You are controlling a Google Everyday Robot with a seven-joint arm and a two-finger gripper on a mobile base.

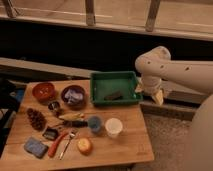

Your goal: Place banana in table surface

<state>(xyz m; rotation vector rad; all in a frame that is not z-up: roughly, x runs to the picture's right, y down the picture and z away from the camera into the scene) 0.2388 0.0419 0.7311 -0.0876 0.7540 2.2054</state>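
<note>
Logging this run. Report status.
Gripper hanging right of green tray, past the table edge, well apart from banana. Banana lying on table surface, in front of dark bowl. Blue cup close on its right.

A green tray (114, 83) stands beside a purple bowl (73, 96) and red bowl (44, 92), a white cup (113, 127) nearby.

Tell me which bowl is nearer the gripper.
The dark purple bowl holding something pale blue, next to the green tray. The orange bowl sits beyond it, farther away. The gripper hangs just past the tray's opposite edge.
</note>
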